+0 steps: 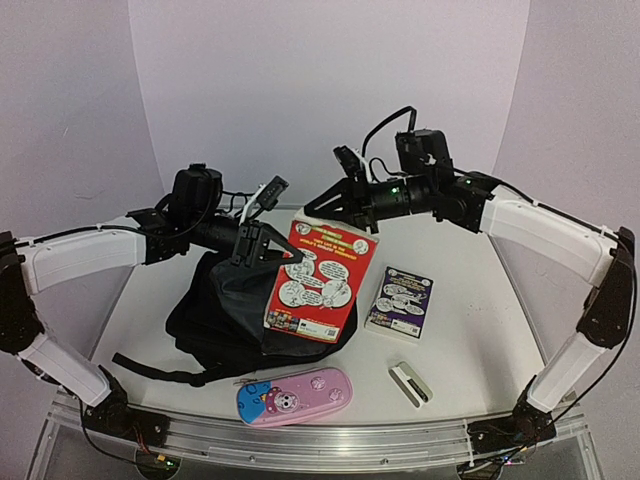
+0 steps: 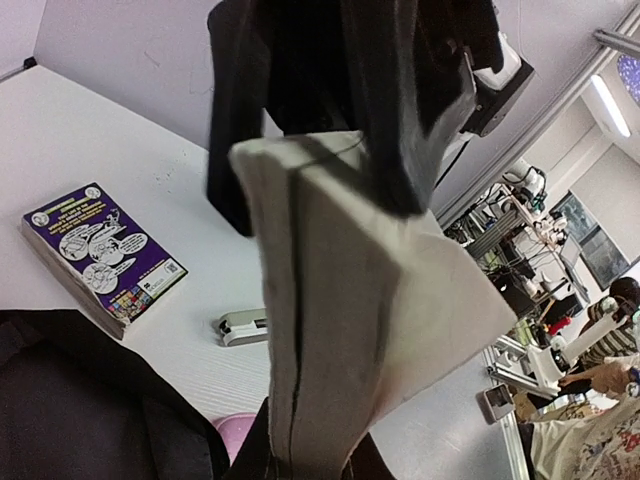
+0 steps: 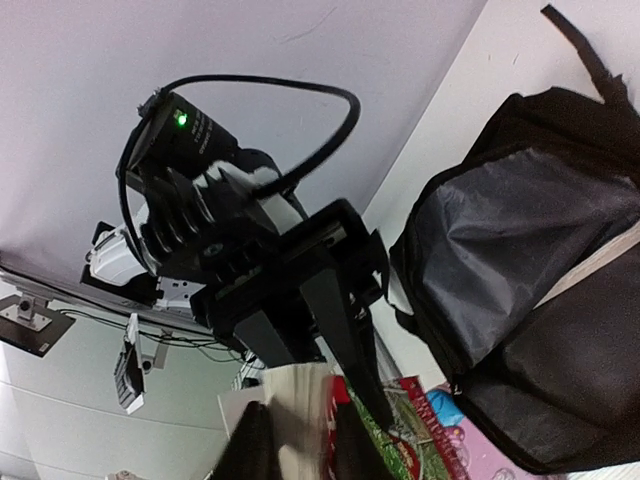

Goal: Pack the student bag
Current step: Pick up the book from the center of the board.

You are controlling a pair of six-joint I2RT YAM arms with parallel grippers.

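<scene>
On the white table (image 1: 470,300), seen from above, the large black soft fabric student bag (image 1: 215,310) lies left of centre, its straps trailing toward the near edge. A red comic-covered paperback book (image 1: 315,285) stands tilted over the bag's right side. Whether its lower edge is inside the opening cannot be told. The left gripper (image 1: 280,252) meets the book's left edge, and the right gripper (image 1: 318,205) is at its top left corner. A purple comic paperback (image 1: 400,303) lies flat to the right of the bag. A small white and grey stapler (image 1: 410,383) and a pink-and-blue cartoon pencil case (image 1: 293,397) lie near the front edge.

In the left wrist view, the left gripper (image 2: 315,205) is clamped on the red book (image 2: 380,320), one black finger on each face and the white page edges between them. Below lie the purple paperback (image 2: 100,255), the stapler (image 2: 240,325) and a corner of the bag (image 2: 90,400).

In the right wrist view, the right gripper (image 3: 295,445) has a blurred dark finger (image 3: 245,450) on either side of the book's top edge. Whether they press on it or stand loose I cannot tell. The bag (image 3: 530,300) lies beyond, showing its grey lining.
</scene>
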